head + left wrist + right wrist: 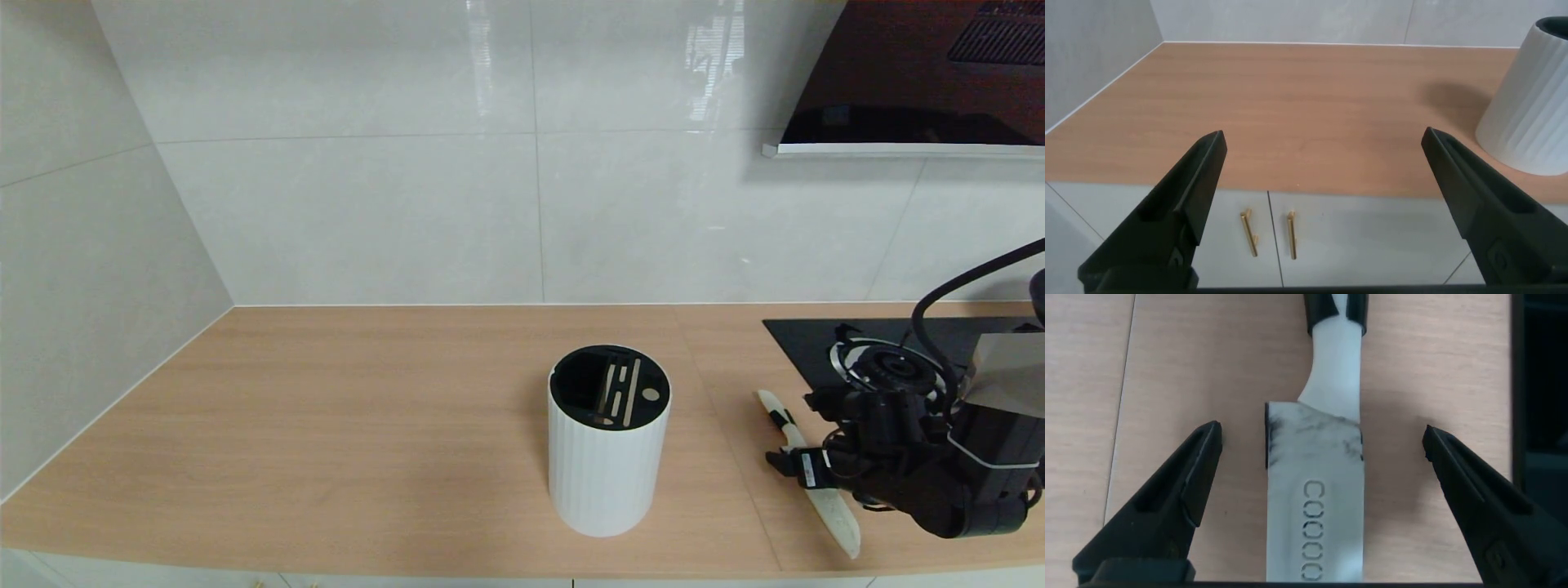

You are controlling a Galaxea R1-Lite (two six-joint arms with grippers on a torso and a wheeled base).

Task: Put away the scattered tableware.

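A white knife [816,488] with a marbled blade and a black-and-white handle lies flat on the wooden counter [367,408], to the right of the holder. My right gripper [805,434] hovers low over it and is open, one finger on each side where the blade meets the handle. The right wrist view has the knife [1315,465] centred between the spread fingers of the right gripper [1320,434]. A white ribbed cylindrical holder [608,445] with a black slotted top stands mid-counter. My left gripper [1323,139] is open near the counter's front edge, with the holder [1534,98] off to one side.
A black cooktop [804,347] with a burner [890,367] sits at the back right, close behind the right arm. A range hood [922,82] hangs above it. Tiled walls close the back and left. Cabinet doors with gold handles [1270,234] lie below the counter edge.
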